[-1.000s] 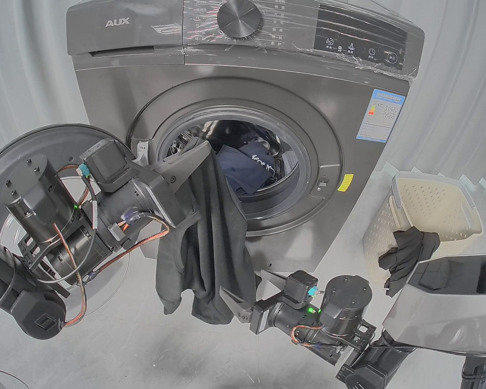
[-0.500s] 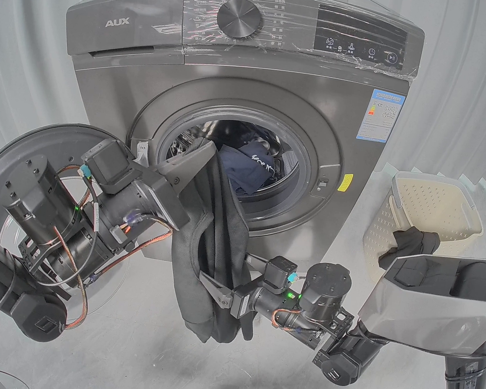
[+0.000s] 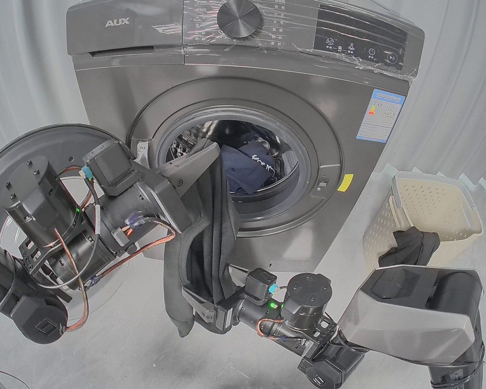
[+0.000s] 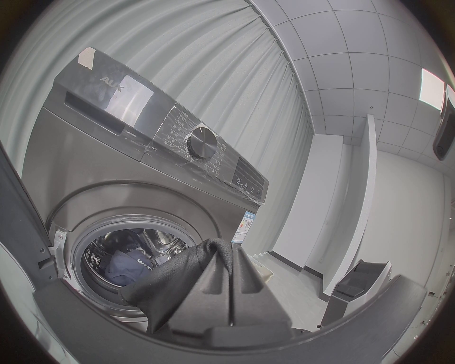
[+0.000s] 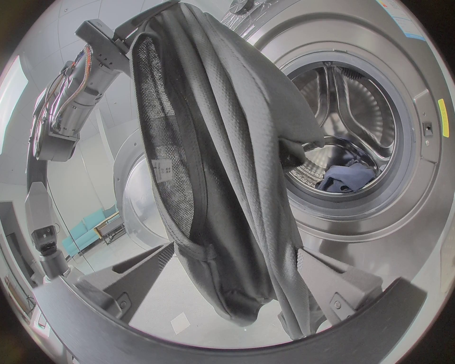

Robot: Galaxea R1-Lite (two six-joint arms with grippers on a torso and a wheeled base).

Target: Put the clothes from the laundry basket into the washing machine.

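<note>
Change: my right pincer (image 3: 195,307) had slid left under the hanging grey garment (image 3: 213,235). Spread wide, it straddled the loose tail, likely ready to lift.
Left pincer (image 3: 204,155): clamped on the garment's top, at the washer's (image 3: 308,227) left rim.
Room: opening free rightward; door (image 3: 8,158) open left; basket (image 3: 445,217) far right.

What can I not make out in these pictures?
- Head view: inside of the cream perforated plastic laundry basket, hidden by its wall and the black cloth over its rim; clothes left unknown.
- Head view: part of the steel drum, behind the hanging dark grey garment.
- Left wrist view: tip of the left gripper, wrapped by that garment.
</note>
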